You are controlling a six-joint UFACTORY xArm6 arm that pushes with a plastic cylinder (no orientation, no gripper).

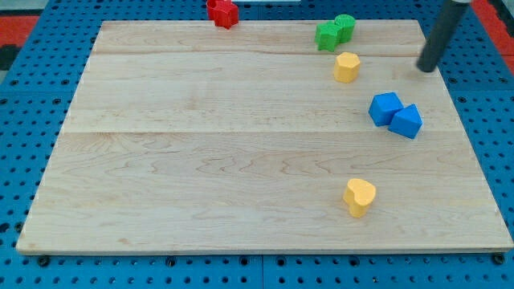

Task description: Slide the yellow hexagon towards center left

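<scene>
The yellow hexagon (347, 67) sits near the view's top right of the wooden board (201, 160), just below the green blocks. My tip (426, 70) is to the hexagon's right, about a hundred pixels away, not touching any block. A yellow heart-shaped block (359, 197) lies near the view's bottom right.
Two green blocks (334, 32) touch each other at the board's top edge. Two blue blocks (396, 115) sit together at the right, below my tip. Red blocks (223, 12) sit at the top edge, left of centre. A blue pegboard (24, 120) surrounds the board.
</scene>
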